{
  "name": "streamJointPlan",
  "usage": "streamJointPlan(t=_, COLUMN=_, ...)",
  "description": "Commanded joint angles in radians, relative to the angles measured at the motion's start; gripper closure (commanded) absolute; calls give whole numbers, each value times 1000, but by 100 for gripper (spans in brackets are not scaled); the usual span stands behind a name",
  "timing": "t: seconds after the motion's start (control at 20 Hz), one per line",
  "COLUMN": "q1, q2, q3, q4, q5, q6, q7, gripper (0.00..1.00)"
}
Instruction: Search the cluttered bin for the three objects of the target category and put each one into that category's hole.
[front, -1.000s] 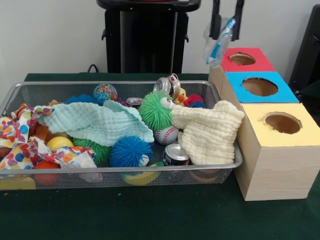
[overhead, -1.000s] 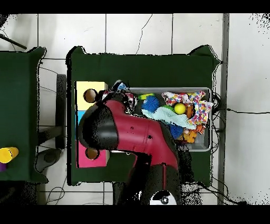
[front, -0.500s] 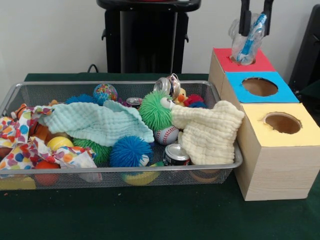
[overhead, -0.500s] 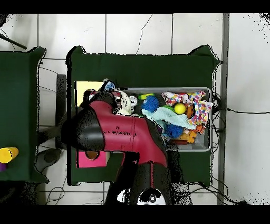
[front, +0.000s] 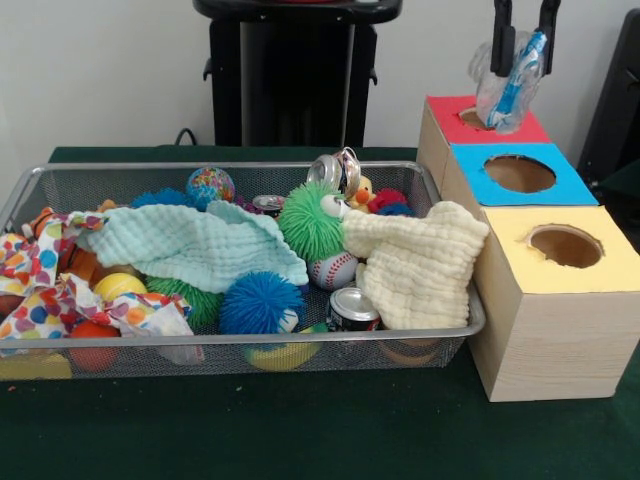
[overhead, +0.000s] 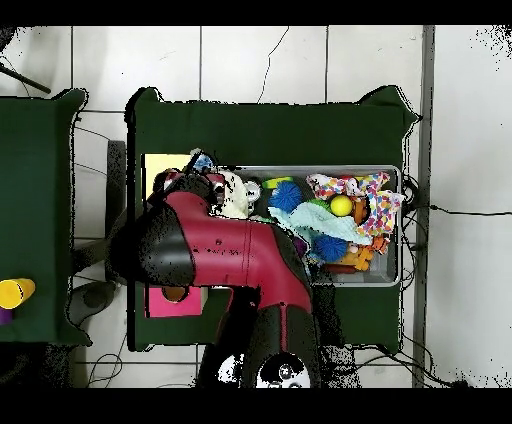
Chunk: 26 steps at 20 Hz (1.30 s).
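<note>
The black two-fingered gripper (front: 525, 35) is clenching a crumpled clear plastic bottle with blue label (front: 508, 75) high up by the yellow-topped wooden box, not yet over a hole; centring it before letting go should prevent snagging.

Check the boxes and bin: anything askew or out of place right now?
The crumpled plastic bottle in the gripper hangs tilted high up by the yellow box, not centred over a hole. In the bin, a cream cloth droops over the rim.
</note>
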Motion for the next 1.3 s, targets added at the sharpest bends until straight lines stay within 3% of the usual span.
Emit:
streamJointPlan(t=0.05, q1=-26, q2=24, q3=91, q4=114, q5=-38, q6=-52, q7=99, gripper=100)
streamJointPlan(t=0.5, q1=-5, q2=50, q3=73, q4=82, q5=-35, q6=-40, q7=118, gripper=100)
streamJointPlan(t=1.3, q1=21, q2=104, q3=56, q4=82, q5=-38, q6=-123, q7=159, gripper=100)
